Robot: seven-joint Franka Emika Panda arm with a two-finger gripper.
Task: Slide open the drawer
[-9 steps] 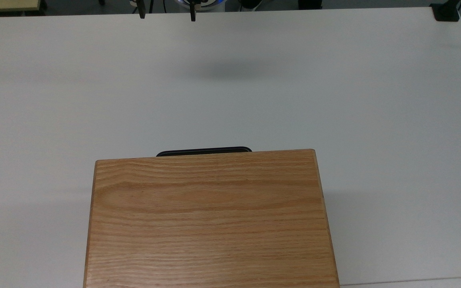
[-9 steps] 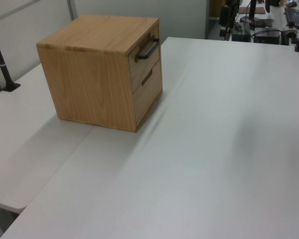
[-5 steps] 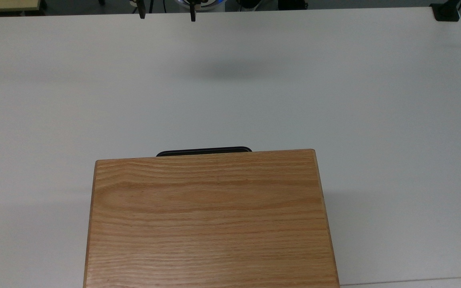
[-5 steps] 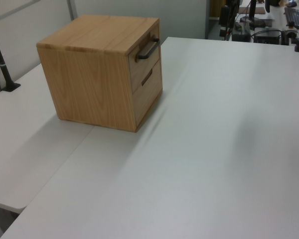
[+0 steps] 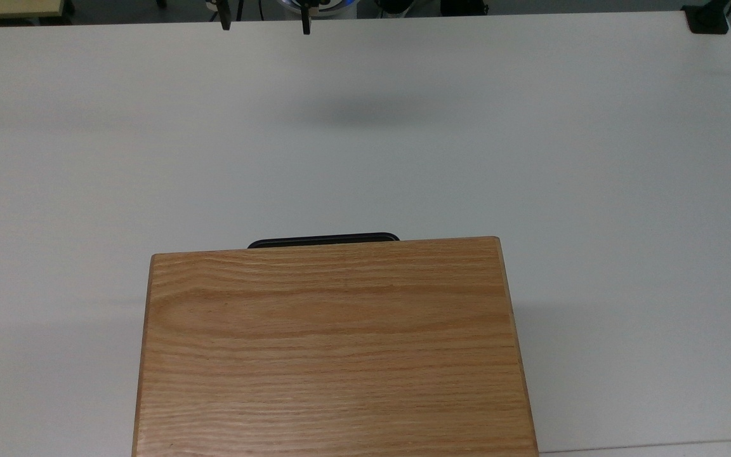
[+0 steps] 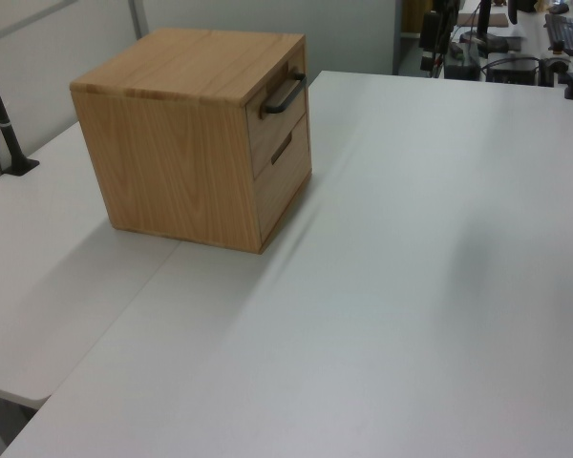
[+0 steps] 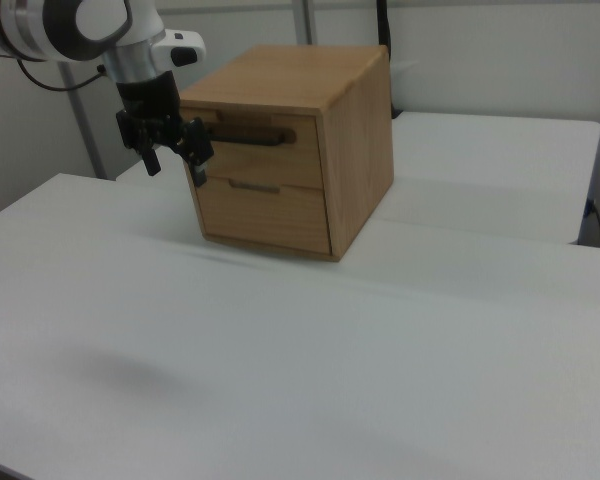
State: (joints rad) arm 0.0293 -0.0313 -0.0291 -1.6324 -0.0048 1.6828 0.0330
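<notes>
The drawer (image 7: 280,165) is the upper front of an oak cabinet (image 5: 334,343) and sits flush with the cabinet, pushed in. Its long black bar handle (image 5: 323,240) juts past the cabinet's far edge in the top view and shows on the drawer front (image 6: 267,134) as the handle (image 6: 283,93) in the left view. My gripper (image 7: 175,160) hangs open in the air with nothing between its fingers. In the top view the gripper (image 5: 265,22) is at the table's far edge, well away from the handle.
A lower drawer (image 7: 265,215) with a small recessed grip sits under the first. The white table (image 5: 530,158) spreads wide between gripper and cabinet. A black clamp (image 5: 708,19) sits at a far corner, and a second tabletop (image 6: 38,248) adjoins behind the cabinet.
</notes>
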